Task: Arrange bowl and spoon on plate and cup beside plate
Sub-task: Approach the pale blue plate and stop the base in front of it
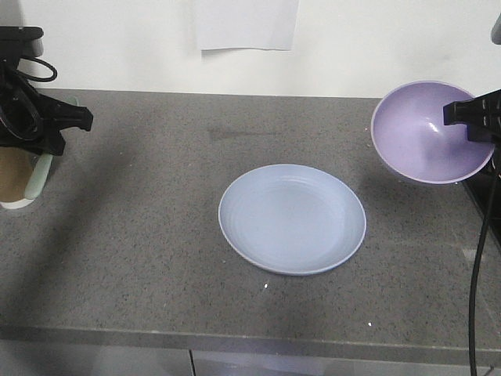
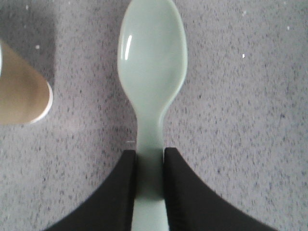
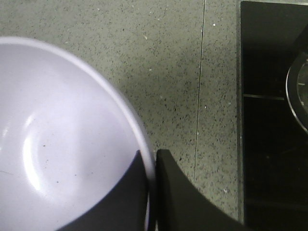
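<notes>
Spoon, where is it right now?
In the front view the spoon is at the far left of the counter, its handle pinched in the left gripper, right beside the brown cup.

The plate lies on the desk at the middle, nearer the front edge. To its right and a little behind, clear of it, my right pincer grips the bowl by its rim, tilted above the desk. At the far left, well apart from the plate, stands the cup. Just beside it on the right, my left pincer pinches the spoon by its handle.
</notes>
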You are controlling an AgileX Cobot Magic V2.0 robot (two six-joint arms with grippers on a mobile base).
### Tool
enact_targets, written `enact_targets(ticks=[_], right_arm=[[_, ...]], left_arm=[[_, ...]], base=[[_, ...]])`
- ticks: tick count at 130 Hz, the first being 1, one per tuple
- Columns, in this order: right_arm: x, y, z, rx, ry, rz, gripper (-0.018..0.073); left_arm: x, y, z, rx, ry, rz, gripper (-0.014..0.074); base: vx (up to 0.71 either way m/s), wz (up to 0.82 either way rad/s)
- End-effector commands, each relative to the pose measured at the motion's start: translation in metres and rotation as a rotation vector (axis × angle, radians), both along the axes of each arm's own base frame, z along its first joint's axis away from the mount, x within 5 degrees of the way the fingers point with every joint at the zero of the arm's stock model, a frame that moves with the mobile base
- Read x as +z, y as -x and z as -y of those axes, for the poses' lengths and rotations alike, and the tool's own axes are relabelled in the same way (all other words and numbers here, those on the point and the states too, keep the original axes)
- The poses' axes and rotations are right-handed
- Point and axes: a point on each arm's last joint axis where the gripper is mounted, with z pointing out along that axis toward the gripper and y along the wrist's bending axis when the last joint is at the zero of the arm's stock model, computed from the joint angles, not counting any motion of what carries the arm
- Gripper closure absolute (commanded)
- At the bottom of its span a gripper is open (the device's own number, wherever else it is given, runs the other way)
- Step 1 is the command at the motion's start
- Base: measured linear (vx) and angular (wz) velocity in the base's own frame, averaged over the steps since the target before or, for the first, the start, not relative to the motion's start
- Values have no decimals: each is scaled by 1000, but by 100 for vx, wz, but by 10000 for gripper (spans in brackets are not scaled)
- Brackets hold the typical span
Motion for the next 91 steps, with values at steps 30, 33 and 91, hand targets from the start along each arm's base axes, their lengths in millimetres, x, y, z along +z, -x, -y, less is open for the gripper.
enact_targets(ticks=[30, 33, 91], right_arm=[[23, 5, 1, -6, 4, 121, 561], [23, 5, 1, -6, 4, 121, 561], [23, 5, 1, -6, 4, 121, 561]], left_arm=[[23, 7, 1, -3, 14, 99, 604], [23, 7, 1, -3, 14, 99, 604], [23, 7, 1, -3, 14, 99, 604]], base=[[11, -2], [10, -1], [7, -1]])
